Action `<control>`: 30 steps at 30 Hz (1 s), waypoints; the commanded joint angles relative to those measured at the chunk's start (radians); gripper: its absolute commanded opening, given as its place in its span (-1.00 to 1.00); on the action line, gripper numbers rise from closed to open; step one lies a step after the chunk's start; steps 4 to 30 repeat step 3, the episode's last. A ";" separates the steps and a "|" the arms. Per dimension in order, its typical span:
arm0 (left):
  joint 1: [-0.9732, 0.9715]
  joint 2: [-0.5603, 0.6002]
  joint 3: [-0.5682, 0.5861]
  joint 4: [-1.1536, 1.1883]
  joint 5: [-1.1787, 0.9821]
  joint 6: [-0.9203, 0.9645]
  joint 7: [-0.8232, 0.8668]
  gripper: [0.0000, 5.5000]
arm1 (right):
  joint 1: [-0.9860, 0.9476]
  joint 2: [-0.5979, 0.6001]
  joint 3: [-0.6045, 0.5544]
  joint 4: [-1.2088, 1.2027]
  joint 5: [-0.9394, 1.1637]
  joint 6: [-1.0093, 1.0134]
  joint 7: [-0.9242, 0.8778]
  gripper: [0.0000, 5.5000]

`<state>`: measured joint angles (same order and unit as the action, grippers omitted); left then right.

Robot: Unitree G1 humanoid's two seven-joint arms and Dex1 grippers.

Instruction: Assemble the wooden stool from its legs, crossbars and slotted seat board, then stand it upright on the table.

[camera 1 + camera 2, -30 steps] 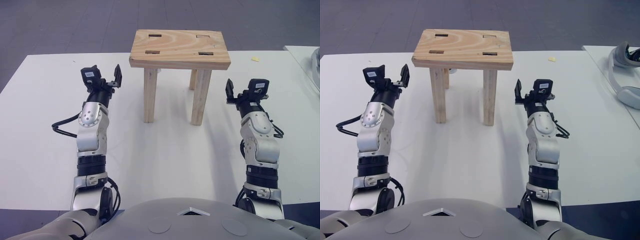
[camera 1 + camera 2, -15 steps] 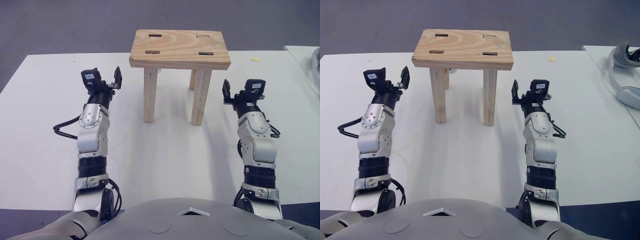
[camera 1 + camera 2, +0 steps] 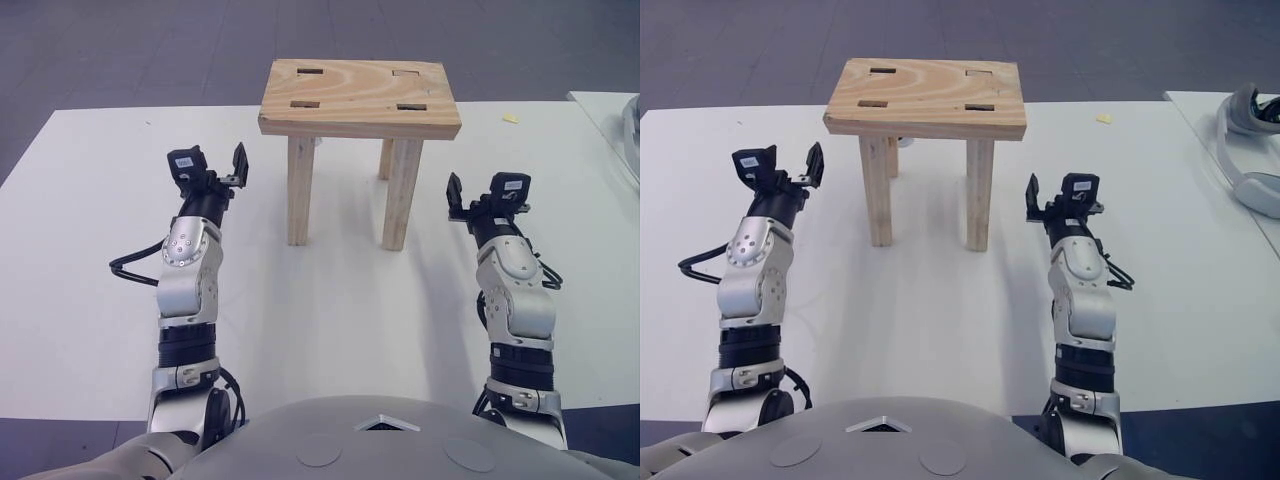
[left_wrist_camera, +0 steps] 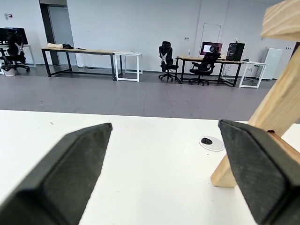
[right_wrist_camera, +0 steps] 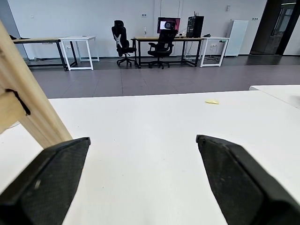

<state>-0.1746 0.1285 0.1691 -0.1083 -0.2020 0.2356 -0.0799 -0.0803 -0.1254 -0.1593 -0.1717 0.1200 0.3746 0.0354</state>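
Note:
The assembled wooden stool [image 3: 360,95] stands upright on the white table [image 3: 330,320], its slotted seat board on top and its legs [image 3: 300,190] on the tabletop. My left gripper [image 3: 222,170] is open and empty, a short way left of the stool's front left leg. To the right of the front right leg [image 3: 400,195], my right gripper [image 3: 478,200] is open and empty too. In the left wrist view the left gripper [image 4: 159,187] frames bare table beside a stool leg [image 4: 276,103]. The right wrist view has the right gripper [image 5: 140,187] beside a leg [image 5: 28,108].
A small yellow scrap [image 3: 511,118] lies on the table at the far right. A white headset-like object [image 3: 1250,140] rests on a second table to the right. A round cable grommet [image 4: 211,143] sits in the tabletop behind the stool. Desks and chairs stand far off.
Both arms have drawn back a little toward me and lowered, with both grippers still open. The stool has stayed where it was.

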 commanded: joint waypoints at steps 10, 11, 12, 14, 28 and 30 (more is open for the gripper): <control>0.013 0.004 0.003 -0.047 -0.002 0.046 0.010 0.52 | 0.000 0.025 0.015 0.009 -0.003 0.022 -0.018 0.54; 0.013 0.004 0.003 -0.047 -0.002 0.046 0.010 0.52 | 0.000 0.025 0.015 0.009 -0.003 0.022 -0.018 0.54; 0.013 0.004 0.003 -0.047 -0.002 0.046 0.010 0.52 | 0.000 0.025 0.015 0.009 -0.003 0.022 -0.018 0.54; 0.013 0.004 0.003 -0.047 -0.002 0.046 0.010 0.52 | 0.000 0.025 0.015 0.009 -0.003 0.022 -0.018 0.54; 0.013 0.004 0.003 -0.047 -0.002 0.046 0.010 0.52 | 0.000 0.025 0.015 0.009 -0.003 0.022 -0.018 0.54; 0.013 0.004 0.003 -0.047 -0.002 0.046 0.010 0.52 | 0.000 0.025 0.015 0.009 -0.003 0.022 -0.018 0.54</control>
